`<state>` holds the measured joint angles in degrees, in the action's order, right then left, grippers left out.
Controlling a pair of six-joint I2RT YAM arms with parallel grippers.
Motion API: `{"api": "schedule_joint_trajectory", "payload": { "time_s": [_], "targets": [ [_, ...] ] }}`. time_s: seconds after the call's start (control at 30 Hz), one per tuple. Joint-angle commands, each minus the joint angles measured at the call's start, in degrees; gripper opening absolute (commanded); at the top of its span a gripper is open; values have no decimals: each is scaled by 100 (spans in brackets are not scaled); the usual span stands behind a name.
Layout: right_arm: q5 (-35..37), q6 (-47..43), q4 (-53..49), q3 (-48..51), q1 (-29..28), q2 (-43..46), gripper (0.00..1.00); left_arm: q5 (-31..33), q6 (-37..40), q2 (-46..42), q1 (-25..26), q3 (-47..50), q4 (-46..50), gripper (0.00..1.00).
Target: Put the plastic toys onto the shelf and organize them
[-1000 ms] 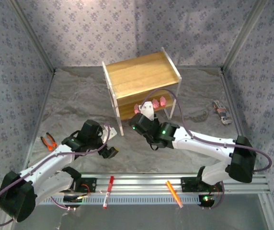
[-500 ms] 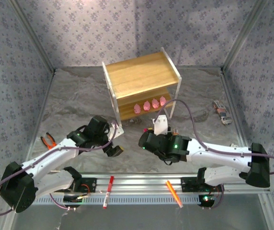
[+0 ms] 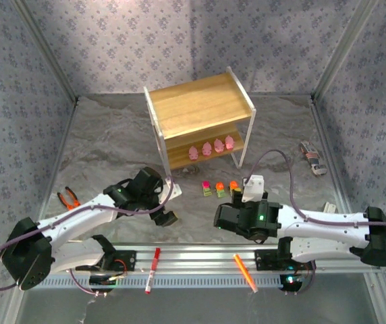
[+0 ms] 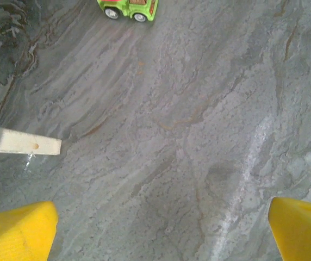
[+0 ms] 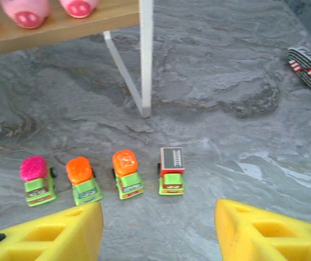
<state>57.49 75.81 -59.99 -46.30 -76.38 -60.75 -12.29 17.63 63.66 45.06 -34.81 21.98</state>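
Observation:
Several tiny green trucks [image 5: 126,174] stand in a row on the table just in front of my right gripper [image 5: 158,231], which is open with nothing between its yellow fingers [image 5: 63,234]. From above, the trucks [image 3: 220,187] sit before the shelf [image 3: 200,111]. Several pink figures [image 3: 210,146] line its lower board, and two of those pink figures [image 5: 30,11] show up close. My left gripper [image 4: 161,236] is open over bare table, with one truck [image 4: 129,6] far ahead of it. Seen from above, the left gripper [image 3: 168,217] is left of the trucks.
The shelf's white leg [image 5: 145,60] stands behind the trucks, and a pale strip of its frame [image 4: 19,142] lies by my left gripper. Orange-handled pliers [image 3: 68,198] lie at the left, a striped object [image 3: 312,158] at the right. A red marker [image 3: 152,268] and an orange marker [image 3: 245,272] rest on the near rail.
My right arm has drawn back from the shelf's lower board toward the near edge, its jaws widening. The left arm has swung right toward the trucks.

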Motion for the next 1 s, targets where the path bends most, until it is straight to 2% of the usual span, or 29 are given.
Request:
{"api": "schedule_joint_trajectory", "payload": {
  "time_s": [0.0, 0.07, 0.2, 0.43, 0.73, 0.97],
  "targets": [
    [150, 605, -594, 136, 96, 67, 61, 95, -84, -3, 68, -94, -221, 99],
    [-79, 534, -571, 229, 310, 117, 62, 57, -127, 1, 71, -100, -328, 100],
    [-797, -168, 121, 639, 953, 425, 64, -220, -324, 126, 69, -145, -591, 100],
    [-1567, -1083, 813, 965, 1535, 734, 68, -283, -527, 324, 90, -6, -1308, 100],
    [-2015, -1584, 1427, 1112, 1857, 367, 68, -92, -697, 455, 116, 698, -2760, 100],
    [-2410, -2021, 1925, 1248, 2415, 260, 62, -8, -506, 389, 125, 1211, -3424, 99]
  ]
}}
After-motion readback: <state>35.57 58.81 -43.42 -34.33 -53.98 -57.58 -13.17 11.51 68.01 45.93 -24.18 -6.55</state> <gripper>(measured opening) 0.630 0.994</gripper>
